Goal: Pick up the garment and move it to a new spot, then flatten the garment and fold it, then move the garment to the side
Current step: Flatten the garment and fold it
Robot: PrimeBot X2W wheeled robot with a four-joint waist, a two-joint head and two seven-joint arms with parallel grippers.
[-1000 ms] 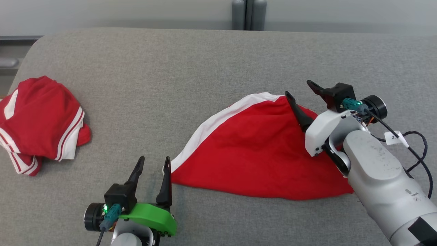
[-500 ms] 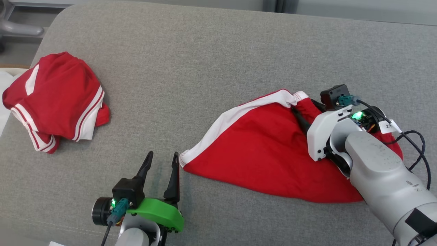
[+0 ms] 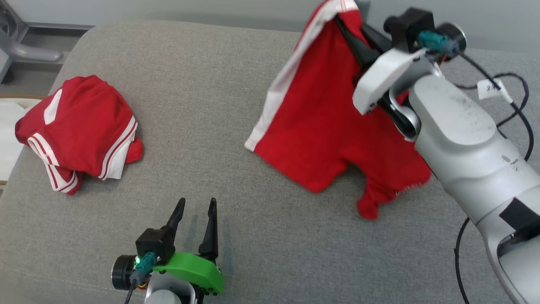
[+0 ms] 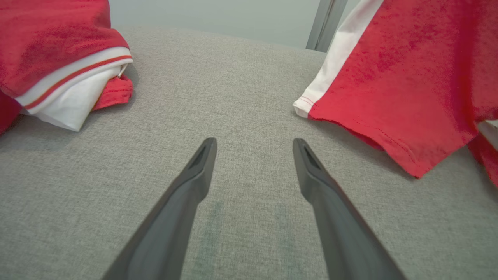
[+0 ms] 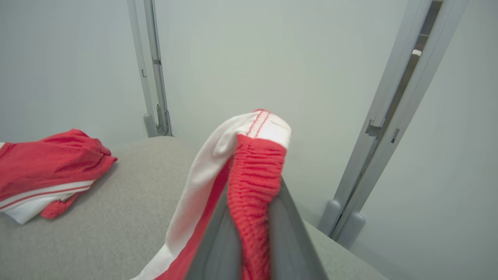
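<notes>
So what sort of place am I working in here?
Probably a test room, not a home: a broad grey fabric-covered pad as worktop, bare pale wall with grey metal posts behind.

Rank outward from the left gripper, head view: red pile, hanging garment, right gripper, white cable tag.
From the left gripper:
1-2. hanging garment, to its right, and red pile, to its left: their near edges are too close to call.
3. right gripper, upper right, shut on the garment's waistband.
4. white cable tag, far right.
</notes>
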